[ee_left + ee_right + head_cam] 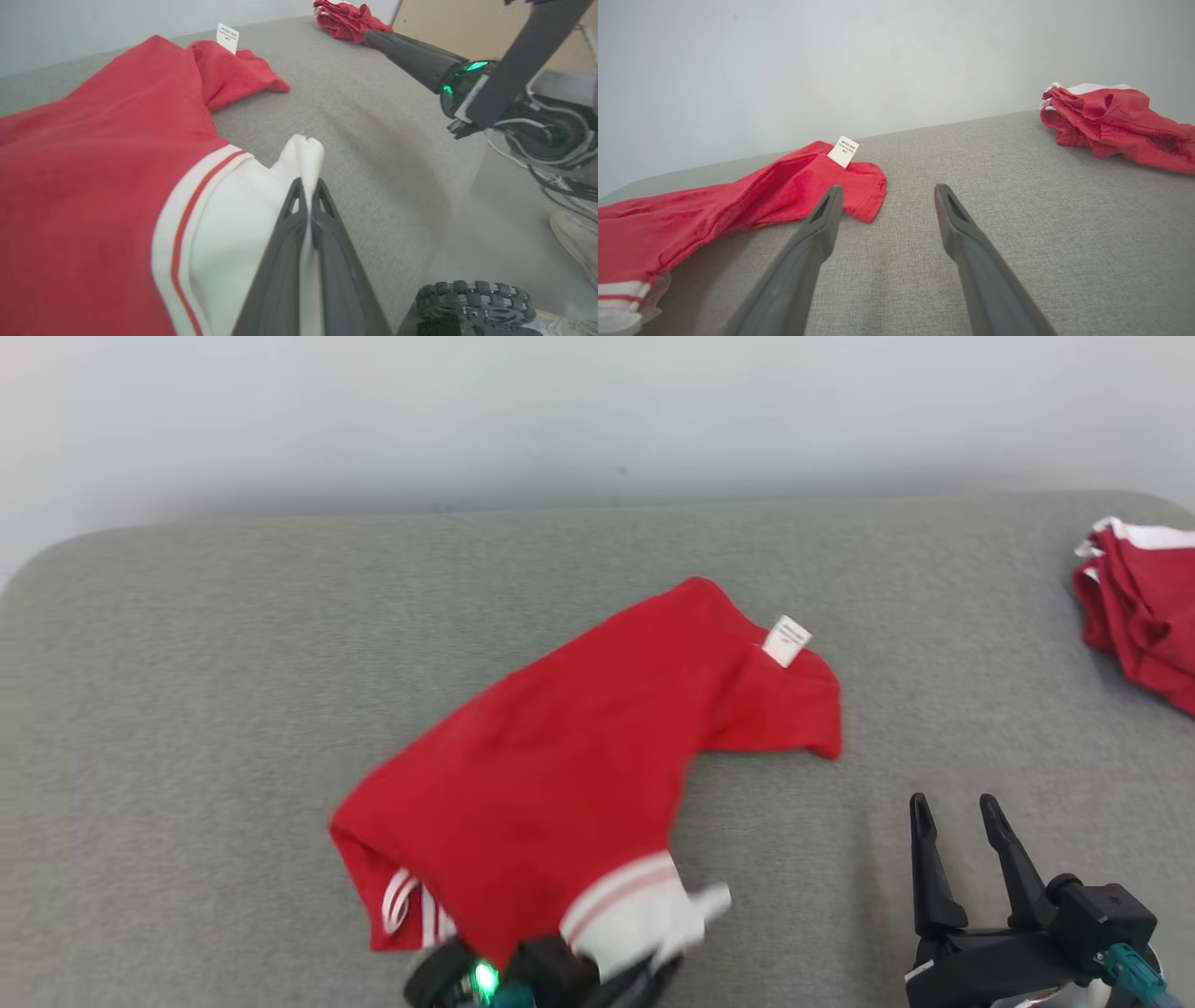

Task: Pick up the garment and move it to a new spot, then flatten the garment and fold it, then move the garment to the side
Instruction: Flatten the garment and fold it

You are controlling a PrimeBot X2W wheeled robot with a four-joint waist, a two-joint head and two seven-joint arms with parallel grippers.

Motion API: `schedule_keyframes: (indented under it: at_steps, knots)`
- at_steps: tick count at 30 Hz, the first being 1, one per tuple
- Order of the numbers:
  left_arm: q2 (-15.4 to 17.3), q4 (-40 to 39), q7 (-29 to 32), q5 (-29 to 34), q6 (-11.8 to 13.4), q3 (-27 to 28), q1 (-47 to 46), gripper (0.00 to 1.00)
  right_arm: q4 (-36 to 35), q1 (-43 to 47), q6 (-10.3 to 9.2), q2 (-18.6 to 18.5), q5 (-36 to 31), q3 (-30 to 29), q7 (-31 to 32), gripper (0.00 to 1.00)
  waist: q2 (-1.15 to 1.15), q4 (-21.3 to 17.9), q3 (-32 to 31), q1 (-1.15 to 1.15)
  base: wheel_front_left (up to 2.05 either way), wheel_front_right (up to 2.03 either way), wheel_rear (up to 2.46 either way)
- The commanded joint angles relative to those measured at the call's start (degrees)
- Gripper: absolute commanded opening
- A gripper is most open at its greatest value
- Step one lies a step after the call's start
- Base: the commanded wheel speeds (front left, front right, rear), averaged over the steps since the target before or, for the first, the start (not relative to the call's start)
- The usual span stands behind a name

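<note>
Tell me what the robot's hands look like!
The right gripper has two long, dark, pointed jaws with slotted tips, on a black body with a teal cable plug. The left gripper has the same dark jaws, and a green light glows at its base.

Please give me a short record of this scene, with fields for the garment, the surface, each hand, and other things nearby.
garment: red garment with a white striped band, crumpled, not flat
surface: grey padded surface
left hand: left hand shut on the garment's white edge
right hand: right hand open, holding nothing, to the right of the garment
label: white label sticking up at the garment's far end
other: other red clothes heaped at the far right
</note>
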Motion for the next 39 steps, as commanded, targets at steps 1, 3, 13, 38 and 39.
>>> schedule_keyframes:
  at_steps: [1, 3, 13, 38, 39]
  knots:
    - [0.69, -2.20, 1.56, -1.43, 0.57, -1.42, 3.89, 0.00, -0.31, 0.60, -0.13, -0.39, -0.31, -0.32, 0.09, 1.00, 0.01, 3.73, -1.98, 0.01, 0.00, 0.00, 0.00]
    - [1.35, -3.39, 2.94, -2.40, 0.62, -2.73, 6.79, 0.00, -0.43, 0.55, -0.14, -0.37, -0.40, -0.12, 0.41, 1.00, 0.01, 4.21, -1.97, 0.01, 0.00, 0.00, 0.00]
    - [1.05, -5.15, 1.93, -3.94, 2.44, -2.05, 9.59, 1.00, -0.91, 1.34, -0.14, -0.70, -0.57, 0.01, 1.19, 1.00, 0.01, 4.93, -3.11, 0.01, 0.00, 0.00, 0.00]
    - [8.30, -0.37, -13.19, -6.40, 12.14, 19.09, 8.26, 1.00, -1.18, 1.58, -0.14, -0.61, -0.15, -0.66, 1.14, 1.00, 0.01, 1.75, -2.86, 0.01, 0.00, 0.00, 0.00]
    - [8.54, 0.52, -13.37, -6.43, 12.20, 19.35, 8.68, 1.00, -1.23, 1.51, -0.14, -0.67, -0.16, -0.69, 1.16, 1.00, 0.01, 1.71, -2.64, 0.01, 0.00, 0.00, 0.00]
